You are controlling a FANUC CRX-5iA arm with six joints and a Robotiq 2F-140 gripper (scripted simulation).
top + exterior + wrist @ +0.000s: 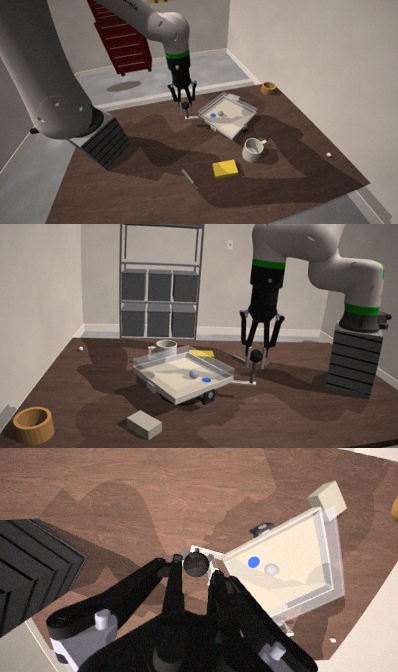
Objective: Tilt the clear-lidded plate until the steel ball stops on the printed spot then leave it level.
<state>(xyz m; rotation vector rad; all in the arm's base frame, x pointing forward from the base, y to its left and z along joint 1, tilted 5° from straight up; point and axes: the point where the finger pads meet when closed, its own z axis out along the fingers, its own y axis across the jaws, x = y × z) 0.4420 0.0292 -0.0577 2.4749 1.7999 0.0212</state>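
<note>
The clear-lidded plate (232,126) (168,382) (300,545) sits tilted on its pivot base in the middle of the table. The steel ball (220,112) (194,374) (271,569) lies on the plate right beside the blue printed spot (213,115) (206,379) (254,562), not on it. A thin handle with a black knob (185,104) (256,355) (195,563) stands up from the plate's corner. My gripper (185,102) (255,363) (196,557) points straight down and is shut on that knob.
A beige block (144,424) (327,498) lies near the plate's far corner. A white mug (252,150) (166,347), a yellow sponge (225,168) (203,351), a grey pen (189,178), a wooden ring (268,88) (33,424) and a small white ball (328,154) (80,348) lie around. The arm's dark pedestal (104,145) (355,360) stands beside the handle.
</note>
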